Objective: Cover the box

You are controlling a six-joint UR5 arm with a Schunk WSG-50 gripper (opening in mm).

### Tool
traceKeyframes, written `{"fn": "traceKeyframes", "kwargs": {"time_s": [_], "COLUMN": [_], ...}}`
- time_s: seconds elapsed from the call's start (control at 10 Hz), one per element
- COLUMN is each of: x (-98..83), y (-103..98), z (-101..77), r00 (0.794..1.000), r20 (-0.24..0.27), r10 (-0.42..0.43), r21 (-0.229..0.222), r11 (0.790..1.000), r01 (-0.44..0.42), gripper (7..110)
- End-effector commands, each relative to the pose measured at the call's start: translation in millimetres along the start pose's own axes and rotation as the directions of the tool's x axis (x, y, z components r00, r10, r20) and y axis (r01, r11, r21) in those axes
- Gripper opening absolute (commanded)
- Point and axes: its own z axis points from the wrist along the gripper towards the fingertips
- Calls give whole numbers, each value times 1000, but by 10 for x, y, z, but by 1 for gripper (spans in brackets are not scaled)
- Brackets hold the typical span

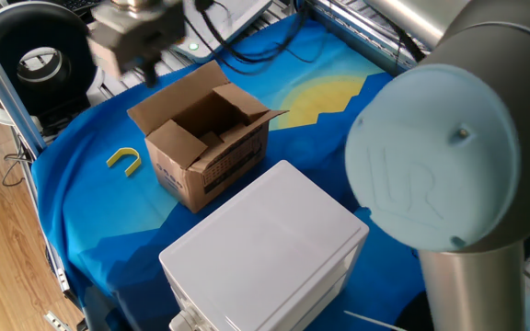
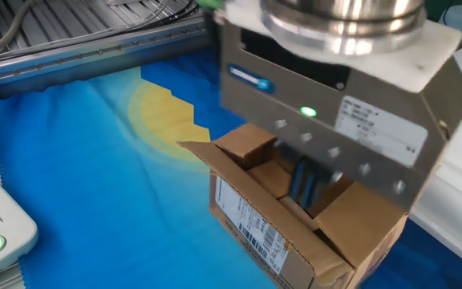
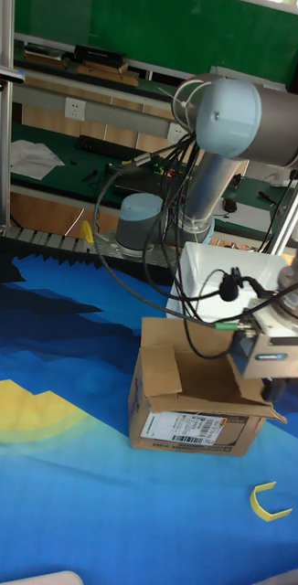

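Observation:
The box [image 1: 212, 158] is a small brown carton with black print on its side, standing on the blue cloth with its top flaps spread open. It also shows in the other fixed view as the box [image 2: 291, 233] and in the tall view as the box [image 3: 196, 413]. My gripper [image 1: 141, 62] hangs blurred above and to the left of the carton, outside it. Seen close, the gripper [image 2: 303, 183] has its fingers close together, holding nothing. In the tall view the gripper [image 3: 266, 384] is over the carton's right flap.
A larger white plastic box [image 1: 267, 248] stands right next to the carton on its near side. A yellow U-shaped piece [image 1: 125, 161] lies on the cloth to the left. A black spool [image 1: 40, 60] and metal rails sit at the back left. The arm's big grey joint [image 1: 426, 175] fills the right.

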Motion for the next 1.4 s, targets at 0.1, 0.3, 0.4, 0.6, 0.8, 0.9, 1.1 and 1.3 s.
{"fn": "traceKeyframes", "kwargs": {"time_s": [0.1, 0.3, 0.4, 0.6, 0.8, 0.9, 1.1, 1.3], "x": [-902, -915, -875, -782, -576, -393, -270, -250], "y": [106, -315, -452, -766, -806, -657, -693, -650], "z": [87, 313, 368, 492, 663, 712, 766, 811], "r00": [980, 987, 988, 987, 986, 988, 987, 987], "r20": [193, 161, 151, 141, 111, 66, 18, 15], "r10": [56, -27, -34, -77, -125, -139, -161, -159], "r21": [-21, 115, 128, 138, 91, 22, 29, 20], "r11": [998, 993, 992, 989, 989, 990, 987, 987], "r01": [-53, 9, 15, 57, 116, 138, 160, 158], "gripper": [7, 7, 7, 7, 7, 7, 7, 7]}}
